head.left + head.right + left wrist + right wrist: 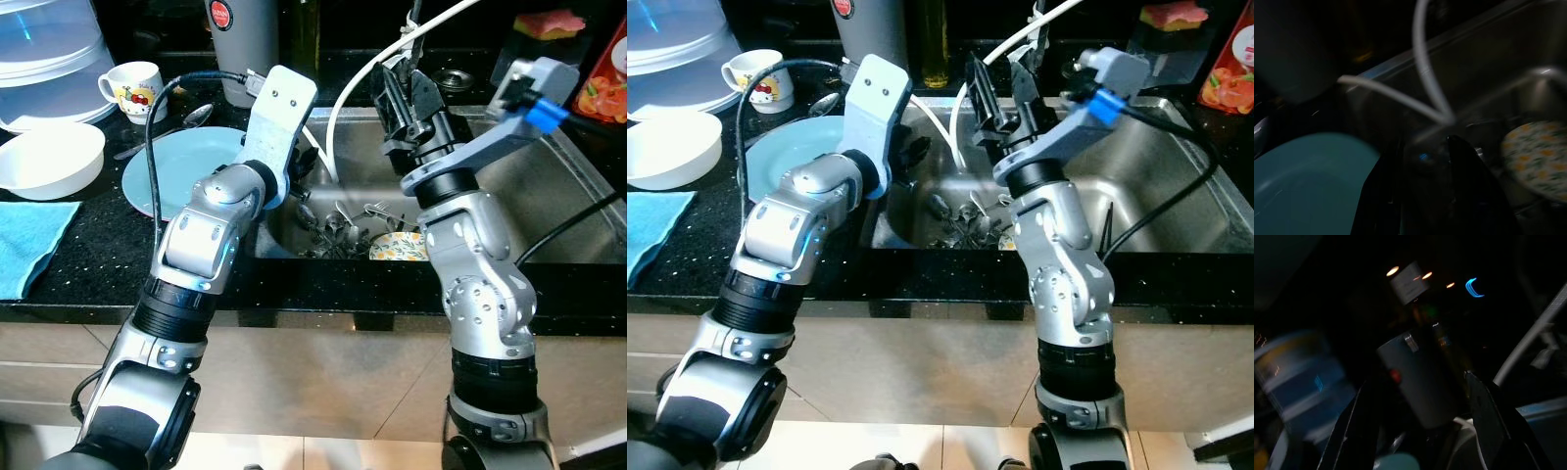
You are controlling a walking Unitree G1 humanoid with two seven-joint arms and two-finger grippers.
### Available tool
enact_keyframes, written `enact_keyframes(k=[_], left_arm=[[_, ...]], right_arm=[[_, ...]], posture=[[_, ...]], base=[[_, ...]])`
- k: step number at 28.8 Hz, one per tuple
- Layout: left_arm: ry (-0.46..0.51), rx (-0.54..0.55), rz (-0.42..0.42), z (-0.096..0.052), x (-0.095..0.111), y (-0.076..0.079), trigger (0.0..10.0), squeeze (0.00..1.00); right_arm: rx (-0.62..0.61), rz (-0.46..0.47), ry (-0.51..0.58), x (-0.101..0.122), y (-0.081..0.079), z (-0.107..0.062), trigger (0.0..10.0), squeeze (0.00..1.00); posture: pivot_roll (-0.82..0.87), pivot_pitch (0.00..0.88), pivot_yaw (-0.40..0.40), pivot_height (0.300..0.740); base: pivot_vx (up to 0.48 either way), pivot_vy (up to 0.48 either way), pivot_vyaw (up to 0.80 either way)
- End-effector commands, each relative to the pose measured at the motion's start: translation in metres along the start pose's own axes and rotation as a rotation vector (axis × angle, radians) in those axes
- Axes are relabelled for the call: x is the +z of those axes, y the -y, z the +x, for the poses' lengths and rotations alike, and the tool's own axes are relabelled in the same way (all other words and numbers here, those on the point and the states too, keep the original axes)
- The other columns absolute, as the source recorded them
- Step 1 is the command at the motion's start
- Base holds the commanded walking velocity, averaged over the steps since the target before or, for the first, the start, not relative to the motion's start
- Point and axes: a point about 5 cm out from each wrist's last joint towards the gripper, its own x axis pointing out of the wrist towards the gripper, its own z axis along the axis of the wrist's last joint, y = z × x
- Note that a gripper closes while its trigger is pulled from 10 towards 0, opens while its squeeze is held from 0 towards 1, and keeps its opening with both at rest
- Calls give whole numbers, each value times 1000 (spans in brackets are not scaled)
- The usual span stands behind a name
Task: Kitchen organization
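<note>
Item one, stainless sink, set into the black speckled counter, which I see from the head camera; in its basin lies a heap of cutlery, and at about four o'clock from that heap a small dish with a yellow floral print, partly hidden behind my right arm; a white hose arcs down into the basin; item two, light blue plate, flat on the counter at nine o'clock from the sink, just beside its edge; a metal spoon lies at the plate's twelve o'clock edge; a white bowl sits at nine o'clock from the plate, a cherry-printed mug at eleven o'clock, a blue cloth at the counter's near left; a grey canister with a red badge stands behind the plate; item three, left gripper, over the sink's left edge between plate and cutlery, fingers a little apart and holding nothing that I can make out, the wrist picture being dark and blurred; item four, right gripper, raised above the basin near the hose, its two black fingers spread apart and empty.
</note>
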Motion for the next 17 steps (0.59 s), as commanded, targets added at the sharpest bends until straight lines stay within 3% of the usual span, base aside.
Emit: enact_keyframes(k=[1, 6, 8, 17], left_arm=[[-11, 31, 32, 1, -2, -5, 10000, 0], [31, 32, 13, 1, 0, -4, 10000, 0], [149, 41, -34, -1, 12, -3, 10000, 0], [290, 53, -109, -6, 20, -1, 10000, 0]], right_arm=[[-44, 43, 23, 5, 7, -1, 10000, 0], [-69, -11, 16, 2, 8, -4, 10000, 0], [-62, -181, 3, 1, 3, -6, 10000, 0], [-60, -278, -7, 2, 0, -8, 10000, 0]], posture=[[99, 87, 58, 740], [93, 79, 61, 740], [76, 56, 59, 740], [58, 19, 37, 740]], base=[[0, 0, 0], [0, 0, 0], [0, 0, 0], [0, 0, 0]])
